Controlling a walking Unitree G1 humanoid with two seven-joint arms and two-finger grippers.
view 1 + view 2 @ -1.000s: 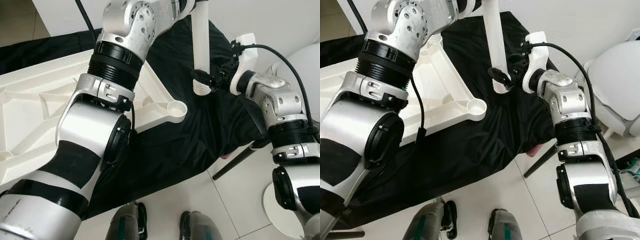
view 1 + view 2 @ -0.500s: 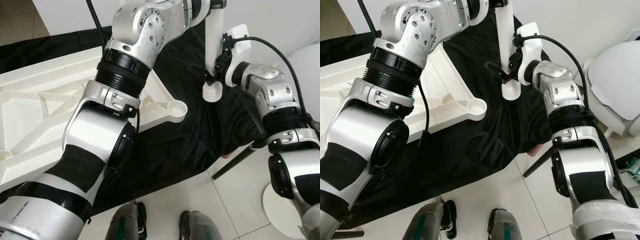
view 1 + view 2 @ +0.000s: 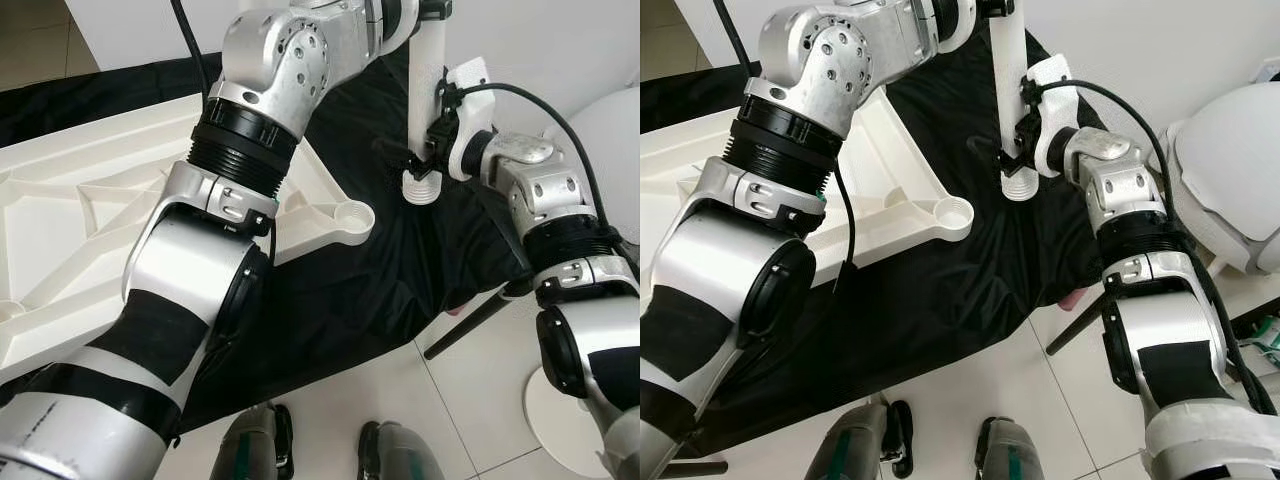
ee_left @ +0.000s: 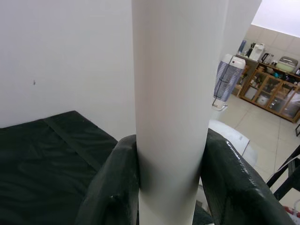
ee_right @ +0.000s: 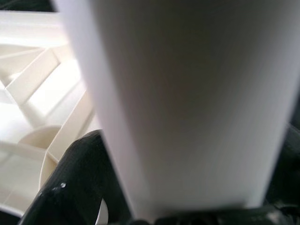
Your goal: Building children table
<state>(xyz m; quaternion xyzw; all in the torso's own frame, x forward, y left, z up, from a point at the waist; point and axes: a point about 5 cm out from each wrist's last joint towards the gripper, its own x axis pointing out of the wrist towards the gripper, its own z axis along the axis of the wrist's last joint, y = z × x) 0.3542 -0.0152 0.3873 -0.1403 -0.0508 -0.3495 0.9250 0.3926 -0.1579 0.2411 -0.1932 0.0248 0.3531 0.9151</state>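
Note:
A white table leg (image 3: 427,100) stands upright over the black cloth, its threaded end (image 3: 421,187) pointing down. My left gripper (image 4: 171,187) is shut on the leg near its upper part, one black finger on each side. My right gripper (image 3: 422,163) is open around the leg just above the threaded end. The white tabletop (image 3: 90,230) lies upside down with its ribs up. Its round corner socket (image 3: 352,217) sits to the left of and nearer than the leg's threaded end, apart from it.
A black cloth (image 3: 400,260) covers the surface under the tabletop and hangs over its near edge. A dark rod (image 3: 480,320) leans to the tiled floor at right. A white rounded object (image 3: 1235,180) stands at far right. My feet (image 3: 330,450) show below.
The leg and both grippers have shifted only slightly. Half a second before that, the leg swung upright and moved right.

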